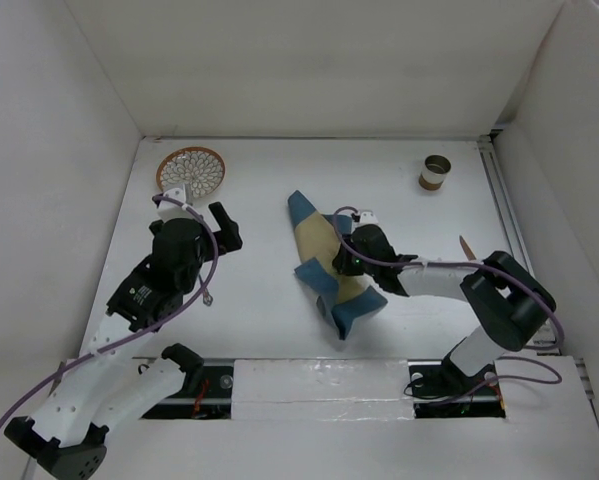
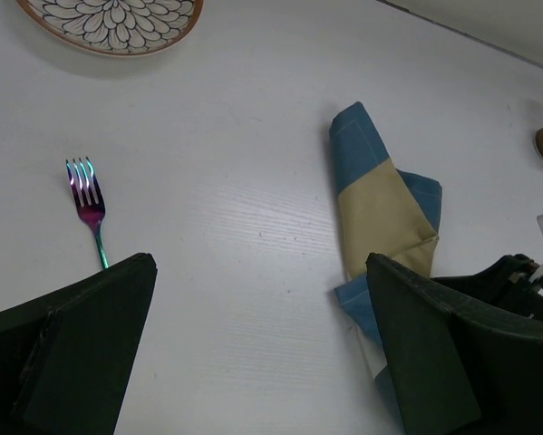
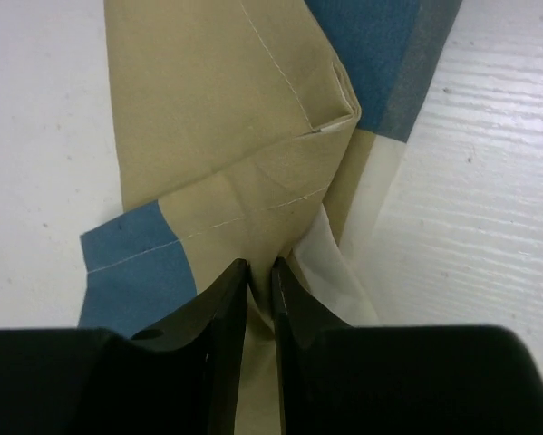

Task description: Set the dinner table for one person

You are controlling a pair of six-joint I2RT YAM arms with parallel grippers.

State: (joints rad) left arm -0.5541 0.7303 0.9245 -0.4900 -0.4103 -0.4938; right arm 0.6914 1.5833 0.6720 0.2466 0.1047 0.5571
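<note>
the top camera is looking steeply down from above and behind the arm bases, far enough off to be taking in the whole white worktop [image 1: 259,200] and its walls. the left wrist camera is sitting high behind the left hand [image 2: 260,267], looking obliquely over the worktop, catching the fork [image 2: 88,204], the plate [image 2: 117,18] edge and the folded cloth [image 2: 380,208]. the right wrist camera is pointing down past the right hand [image 3: 260,272], very near the cloth, which is filling most of its view. all three views are sharing that cloth.
</note>
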